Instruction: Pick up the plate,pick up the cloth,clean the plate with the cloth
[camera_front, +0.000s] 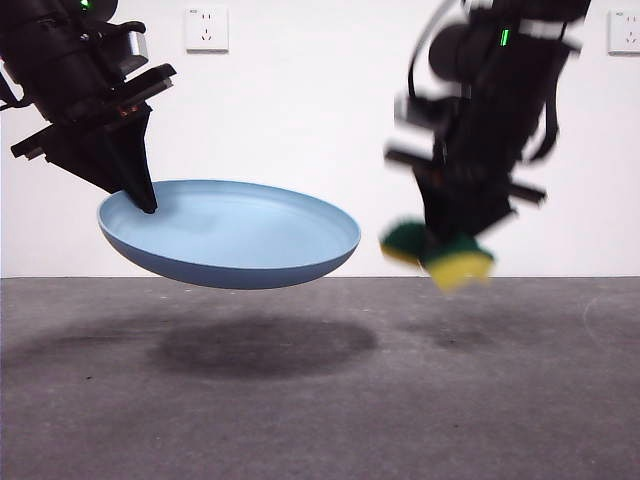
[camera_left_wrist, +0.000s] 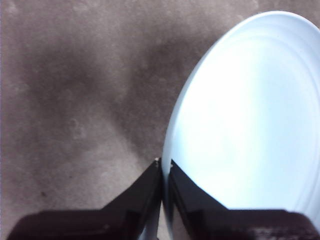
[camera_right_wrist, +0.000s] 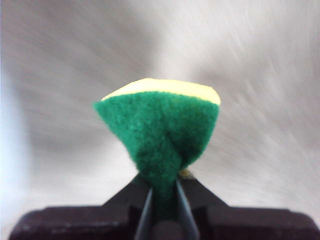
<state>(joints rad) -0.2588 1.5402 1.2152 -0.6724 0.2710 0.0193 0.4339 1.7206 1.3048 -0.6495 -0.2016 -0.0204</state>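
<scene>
grey felt-like table bare below, only shadows on it. left gripper is clamped on the rim of the large shallow round light-blue plastic plate, held clear of the table, slightly tilted. right gripper pinches the small yellow sponge with dark green scouring layer, the task's cloth, airborne just beside the plate, not touching; blurred, probably mid-move. both pick-ups done; wiping not yet begun. white wall behind.

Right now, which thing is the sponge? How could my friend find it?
Find the dark right gripper, beside the blue plate lifted above the table. The sponge is the small block pinched in its jaws. It is yellow and green, unlike anything else.
</scene>
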